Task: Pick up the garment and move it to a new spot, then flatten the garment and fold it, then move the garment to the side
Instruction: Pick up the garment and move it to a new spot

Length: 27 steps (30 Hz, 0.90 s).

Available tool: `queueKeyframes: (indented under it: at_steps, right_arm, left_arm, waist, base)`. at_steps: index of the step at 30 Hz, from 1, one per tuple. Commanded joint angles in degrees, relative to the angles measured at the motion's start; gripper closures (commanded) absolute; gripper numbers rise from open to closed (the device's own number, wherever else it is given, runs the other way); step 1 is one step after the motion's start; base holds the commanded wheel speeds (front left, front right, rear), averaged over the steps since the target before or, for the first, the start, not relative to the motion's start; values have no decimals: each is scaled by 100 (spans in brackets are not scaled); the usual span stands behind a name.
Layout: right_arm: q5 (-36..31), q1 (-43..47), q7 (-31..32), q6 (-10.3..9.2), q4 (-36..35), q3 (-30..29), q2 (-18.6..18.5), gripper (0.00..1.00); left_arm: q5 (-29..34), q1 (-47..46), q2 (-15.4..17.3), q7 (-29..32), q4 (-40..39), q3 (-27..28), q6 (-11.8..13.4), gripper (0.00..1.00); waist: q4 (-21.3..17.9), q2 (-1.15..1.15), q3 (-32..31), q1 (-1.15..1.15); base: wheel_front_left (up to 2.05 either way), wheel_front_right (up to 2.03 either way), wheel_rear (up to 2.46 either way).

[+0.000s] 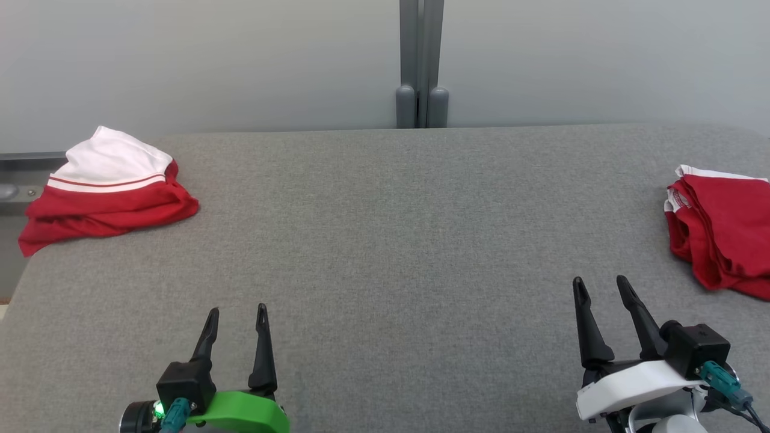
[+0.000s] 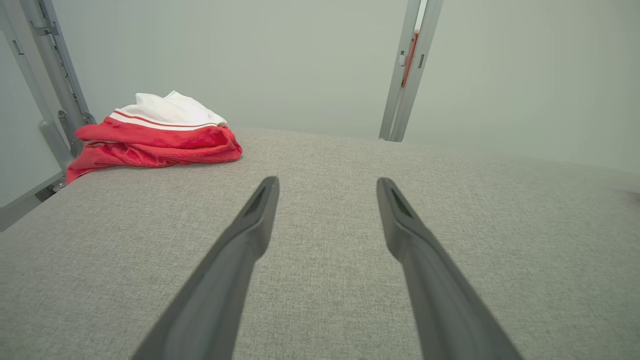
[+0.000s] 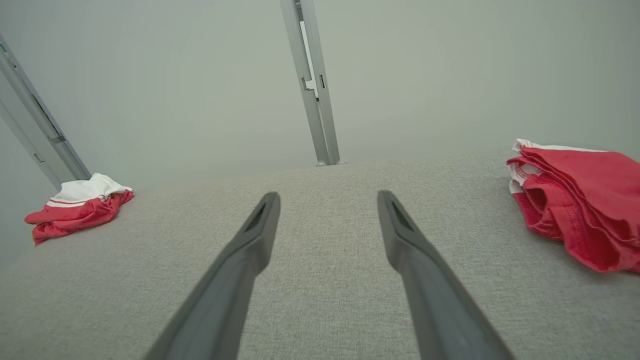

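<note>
Two red-and-white garments lie on the grey fabric table (image 1: 385,240). One garment (image 1: 108,186) is a crumpled bundle with white on top at the far left corner, also seen as the bundle (image 2: 155,132) and the bundle (image 3: 77,205). The other garment (image 1: 722,231) is a folded red stack at the right edge, the same stack (image 3: 575,200) in the right wrist view. My left gripper (image 1: 237,316) is open at the near left, empty, its fingers (image 2: 250,230) over bare cloth. My right gripper (image 1: 601,288) is open at the near right, empty, a short way left of the red stack.
A pale wall runs behind the table with a grey upright post (image 1: 421,60) at its middle. A grey metal frame (image 1: 18,180) sits past the table's left corner. The left bundle overhangs the table's left edge.
</note>
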Motion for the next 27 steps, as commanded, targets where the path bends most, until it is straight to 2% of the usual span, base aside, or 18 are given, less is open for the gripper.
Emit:
queueKeyframes:
  at_steps: [1,7,16,20,27]
  right_arm:
    - [-35,78,-6,0,-50,-16,-9,0]
    - [-39,81,-30,0,-185,19,-11,0]
    - [4,-9,-27,0,-264,85,-11,0]
    - [27,-75,-32,0,-251,154,-12,0]
    - [8,-260,22,0,-204,406,-17,0]
  left_arm:
    - [24,60,3,-19,-10,25,-13,0]
    - [36,-50,1,-20,-38,33,-20,0]
    - [104,-189,2,-19,-116,140,-7,0]
    - [105,-173,1,-19,-140,258,-3,0]
    - [77,-5,-3,-19,-296,515,58,0]
  waist:
    - [81,0,10,0]
    - [608,0,80,0]
    - [1980,0,185,0]
    - [2432,0,196,0]
    - [2612,0,293,0]
  base:
    - [0,0,0]
    - [0,0,0]
    - [0,0,0]
    - [0,0,0]
    - [0,0,0]
